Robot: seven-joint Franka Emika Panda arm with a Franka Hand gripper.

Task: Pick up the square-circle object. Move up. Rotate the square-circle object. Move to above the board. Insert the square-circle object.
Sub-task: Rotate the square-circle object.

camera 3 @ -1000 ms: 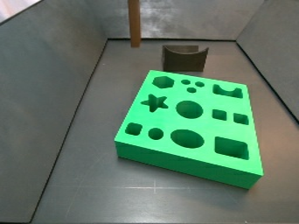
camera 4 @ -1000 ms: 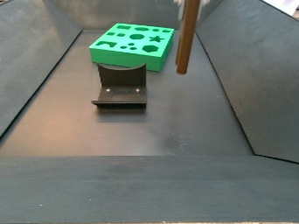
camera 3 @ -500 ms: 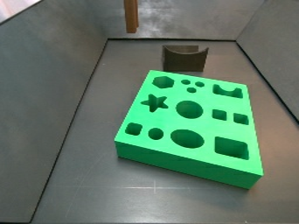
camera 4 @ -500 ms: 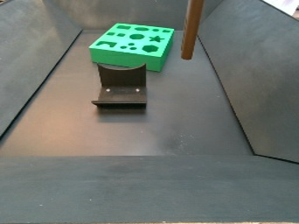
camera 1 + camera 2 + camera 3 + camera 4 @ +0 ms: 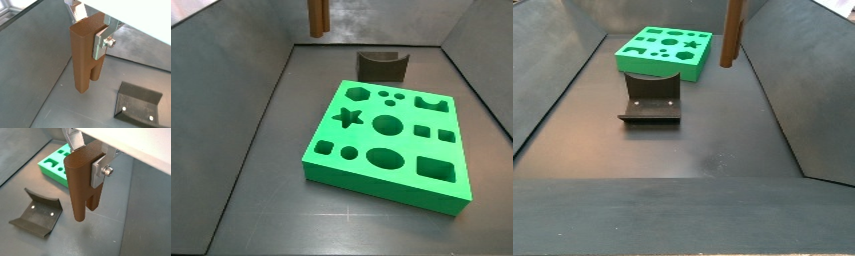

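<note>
While the gripper (image 5: 94, 159) clamps one square-circle object (image 5: 81, 183) aloft, one board (image 5: 388, 144) and one fixture (image 5: 649, 103) sit below.

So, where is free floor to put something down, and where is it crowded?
Bare floor lies between the fixture and the near edge, and beside the board along both walls. It is crowded where board meets fixture. The gripper holds the square-circle object in the air.
</note>
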